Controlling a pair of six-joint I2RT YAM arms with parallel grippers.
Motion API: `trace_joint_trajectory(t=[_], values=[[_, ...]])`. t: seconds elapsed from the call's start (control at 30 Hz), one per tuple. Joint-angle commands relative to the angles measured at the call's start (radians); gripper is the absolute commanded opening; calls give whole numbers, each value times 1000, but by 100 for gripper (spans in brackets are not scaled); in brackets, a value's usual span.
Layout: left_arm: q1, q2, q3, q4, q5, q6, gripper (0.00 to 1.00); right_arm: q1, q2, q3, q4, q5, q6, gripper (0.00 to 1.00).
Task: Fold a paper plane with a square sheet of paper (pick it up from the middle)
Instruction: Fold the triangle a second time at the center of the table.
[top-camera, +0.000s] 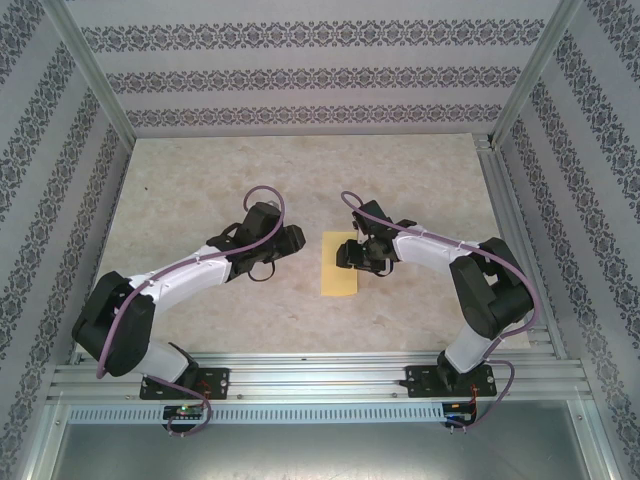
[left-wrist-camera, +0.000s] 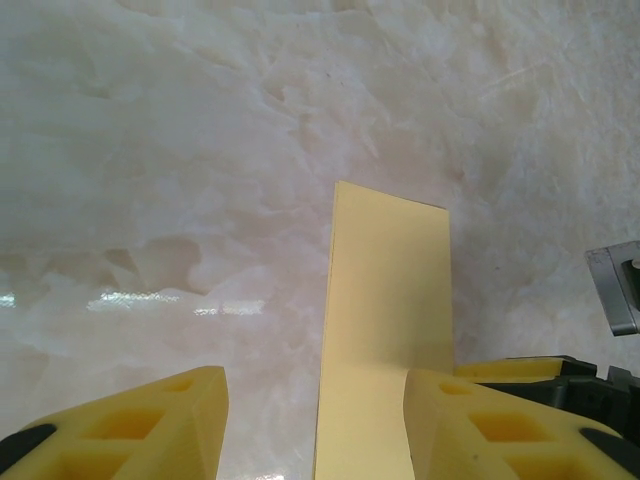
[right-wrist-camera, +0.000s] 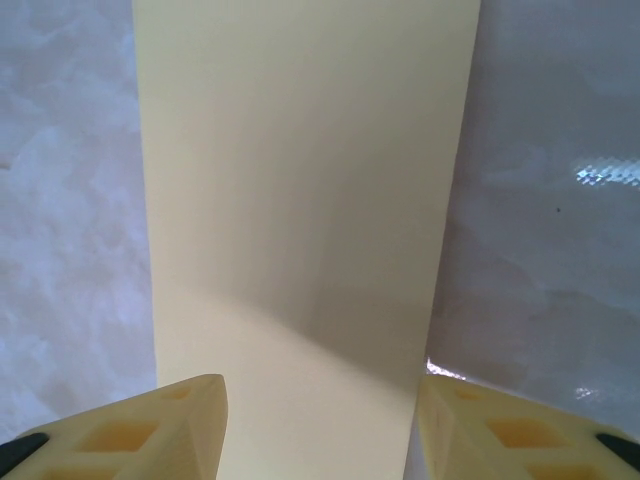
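Presently the worktop, a pale marbled slab, carries one item only, and both arms reach inward over its centre in the top view.

Item 1, the square sheet of paper: it lies flat at the centre of the frame, between the two arms. Its outline is now a tall narrow rectangle rather than a square. Judgement: a first fold in half appears to be made. No pointed tips or slanted folds are visible, so the nose folds and wing folds are judged outstanding; the task stands at an early stage.

Item 2, the right fingers: positioned over the upper right part of the sheet. In the right wrist view they stand apart, with the sheet running up the middle of the frame below them and nothing pinched.

Item 3, the left fingers: just left of the sheet. In the left wrist view they stand parted, gripping nothing; the sheet rises from lower centre, its near end passing beside the right-hand finger. That finger does not touch it.
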Motion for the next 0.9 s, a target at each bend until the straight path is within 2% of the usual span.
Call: trace_joint_trajectory(t=[0.0,0.1,0.2,0.37,0.47,0.67,0.87], values=[[15,-38,-20,-21,-13,26,51,8,0,49,-94,105,-21,54],[28,-51,-37,-18,-15,27,51,22,-30,64,-147,175,-74,55],[57,-60,-66,4,4,14,53,79,-74,69,-167,236,-167,55],[130,-75,-115,33,61,4,52,279,-109,78,-163,363,-434,56],[185,-87,-142,38,87,7,53,363,-76,104,-183,398,-526,58],[295,-119,-191,36,150,13,53,435,21,146,-243,464,-608,60],[338,-167,-215,4,147,33,53,454,58,158,-261,444,-659,64]])
